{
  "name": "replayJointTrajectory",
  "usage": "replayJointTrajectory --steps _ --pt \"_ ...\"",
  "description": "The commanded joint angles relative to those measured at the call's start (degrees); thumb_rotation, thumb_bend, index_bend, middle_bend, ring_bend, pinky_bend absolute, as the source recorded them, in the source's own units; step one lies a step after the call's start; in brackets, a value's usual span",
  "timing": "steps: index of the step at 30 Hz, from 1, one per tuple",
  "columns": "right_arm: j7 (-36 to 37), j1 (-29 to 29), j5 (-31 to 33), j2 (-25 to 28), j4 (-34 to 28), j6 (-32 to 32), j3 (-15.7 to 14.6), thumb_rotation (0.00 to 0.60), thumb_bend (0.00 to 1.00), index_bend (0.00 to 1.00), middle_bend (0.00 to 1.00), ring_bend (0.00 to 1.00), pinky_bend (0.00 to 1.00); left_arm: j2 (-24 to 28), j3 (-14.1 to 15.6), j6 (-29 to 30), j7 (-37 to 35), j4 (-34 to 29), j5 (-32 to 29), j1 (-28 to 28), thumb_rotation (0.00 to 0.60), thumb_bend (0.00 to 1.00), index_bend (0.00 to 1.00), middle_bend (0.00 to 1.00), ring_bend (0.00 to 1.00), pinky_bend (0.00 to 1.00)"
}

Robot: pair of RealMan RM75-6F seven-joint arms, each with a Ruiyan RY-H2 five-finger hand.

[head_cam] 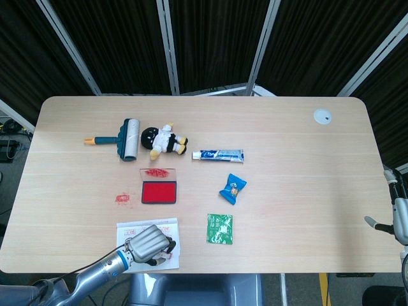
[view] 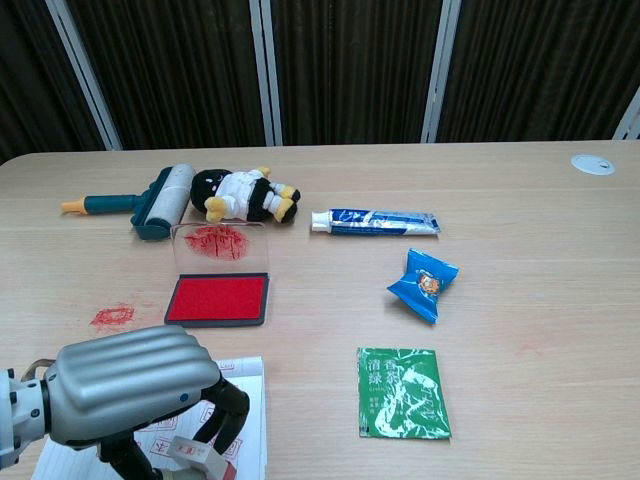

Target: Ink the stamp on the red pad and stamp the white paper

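My left hand [head_cam: 149, 243] [view: 135, 388] hovers low over the white paper [head_cam: 129, 229] [view: 249, 415] at the table's near edge and grips a small stamp [view: 202, 457] whose red face points down at the sheet. The paper carries several red stamp marks. The red ink pad [head_cam: 159, 192] [view: 219, 298] lies behind the paper with its clear lid [view: 220, 243] standing open. My right hand [head_cam: 399, 217] shows only at the right edge of the head view, off the table, its fingers open.
A lint roller [head_cam: 127, 139], a plush doll [head_cam: 163, 139] and a toothpaste tube [head_cam: 218, 154] lie in a row behind the pad. A blue snack bag [head_cam: 233, 188] and a green packet [head_cam: 219, 228] lie right of the paper. A red ink smear [head_cam: 122, 198] marks the wood.
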Motion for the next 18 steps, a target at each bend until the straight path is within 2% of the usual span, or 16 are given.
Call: replayJointTrajectory --steps 1,18 --pt "0.0 0.0 0.1 0.0 0.1 -0.1 0.0 0.600 0.00 0.00 0.00 0.00 0.00 -0.4 0.1 -0.2 0.3 0.3 -0.1 -0.1 0.600 0.49 0.61 0.58 0.80 0.74" --pt "0.0 0.1 0.4 -0.2 0.4 -0.4 0.0 0.600 0.00 0.00 0.00 0.00 0.00 -2.9 0.8 -1.2 2.0 3.4 -1.3 0.1 0.600 0.49 0.61 0.58 0.80 0.74"
